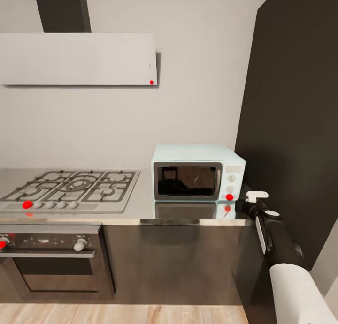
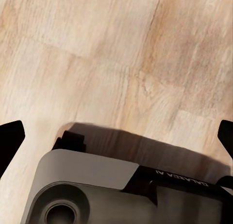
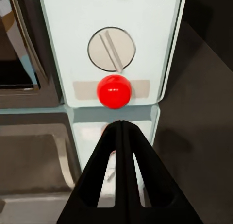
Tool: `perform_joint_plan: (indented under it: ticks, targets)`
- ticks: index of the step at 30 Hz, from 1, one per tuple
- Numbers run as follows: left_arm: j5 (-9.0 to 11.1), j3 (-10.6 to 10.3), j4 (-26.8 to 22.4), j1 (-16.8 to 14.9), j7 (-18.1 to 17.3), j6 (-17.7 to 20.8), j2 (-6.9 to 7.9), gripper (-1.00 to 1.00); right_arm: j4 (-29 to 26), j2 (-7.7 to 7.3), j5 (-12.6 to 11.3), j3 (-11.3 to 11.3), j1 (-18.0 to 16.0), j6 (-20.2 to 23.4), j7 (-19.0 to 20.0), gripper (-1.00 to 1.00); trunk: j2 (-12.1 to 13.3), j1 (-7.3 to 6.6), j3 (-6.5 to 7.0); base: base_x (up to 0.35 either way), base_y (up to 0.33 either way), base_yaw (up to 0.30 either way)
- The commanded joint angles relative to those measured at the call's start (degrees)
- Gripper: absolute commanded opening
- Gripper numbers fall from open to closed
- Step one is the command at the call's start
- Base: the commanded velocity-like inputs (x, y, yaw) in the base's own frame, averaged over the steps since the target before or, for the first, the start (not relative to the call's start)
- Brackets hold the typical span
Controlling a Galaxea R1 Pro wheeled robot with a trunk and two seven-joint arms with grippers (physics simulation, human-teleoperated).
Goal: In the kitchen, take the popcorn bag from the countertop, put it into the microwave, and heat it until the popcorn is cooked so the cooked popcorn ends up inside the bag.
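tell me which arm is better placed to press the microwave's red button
Right. Its gripper, jaws shut, points at the red button on the microwave. The left gripper hangs open over the wood floor.

- The right arm (image 1: 277,242) reaches forward, white upper sleeve, black forearm and wrist.
- Right gripper (image 3: 122,124): both black fingers pressed together, tips meeting in a point, nothing between them.
- Left gripper (image 2: 116,136): fingertips (image 2: 10,136) spread wide apart, pointing downward.
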Motion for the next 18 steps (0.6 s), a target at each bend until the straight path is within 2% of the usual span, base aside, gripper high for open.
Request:
perform_joint_plan:
  ticks: [1,18]
  targets:
    - [0.6,-0.5,0.1,-0.1,-0.2,-0.2,0.01,1.00,0.0,0.07,0.6,-0.2,0.0,0.2,0.4,-1.00,0.0,0.02,-0.07,0.176,0.000,0.000]
    - [0.6,-0.5,0.1,-0.1,-0.2,-0.2,0.06,1.00,3.2,-0.32,0.7,-0.2,0.0,0.1,0.0,-1.00,0.0,0.02,-0.07,0.183,0.000,0.000]
